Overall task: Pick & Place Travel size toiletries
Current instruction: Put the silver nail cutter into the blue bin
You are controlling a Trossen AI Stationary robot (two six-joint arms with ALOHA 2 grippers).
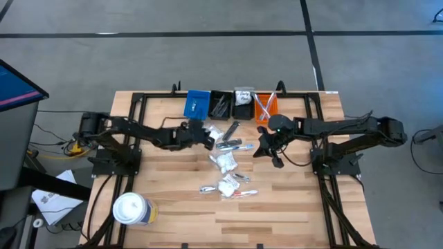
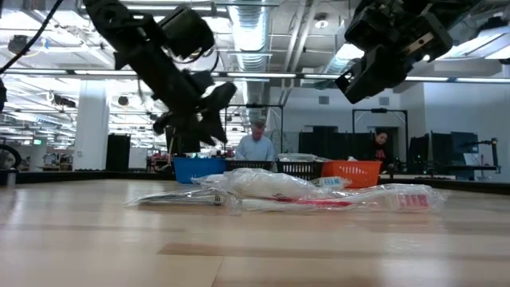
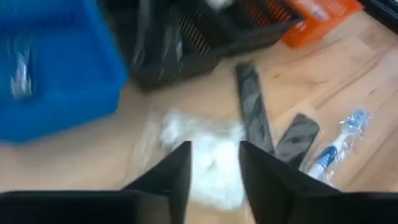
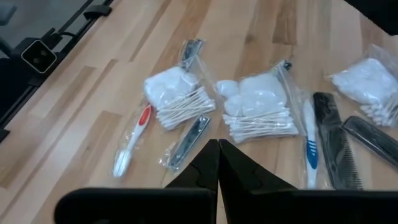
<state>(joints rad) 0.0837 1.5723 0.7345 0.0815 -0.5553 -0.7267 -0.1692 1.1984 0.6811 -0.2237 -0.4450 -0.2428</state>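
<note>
The travel size toiletries (image 1: 228,162) lie scattered mid-table: clear sachets of cotton swabs (image 4: 261,112), black combs (image 3: 252,106), a red toothbrush (image 4: 134,140), a blue one (image 4: 310,146) and a nail clipper (image 4: 189,143). My left gripper (image 1: 205,136) hovers open over the pile's far left end. In its wrist view the gripper (image 3: 214,168) has a white sachet (image 3: 208,146) lying flat on the table beneath the gap. The low view shows this gripper (image 2: 203,119) well above the table. My right gripper (image 1: 266,149) is shut and empty (image 4: 217,162), raised at the pile's right side (image 2: 382,56).
A row of bins stands at the far edge: blue (image 1: 197,104), two black (image 1: 221,104) and orange (image 1: 266,107). A white tub with a yellow label (image 1: 131,209) stands near the left front corner. Black frame rails (image 1: 131,111) border the table. People show in the room behind.
</note>
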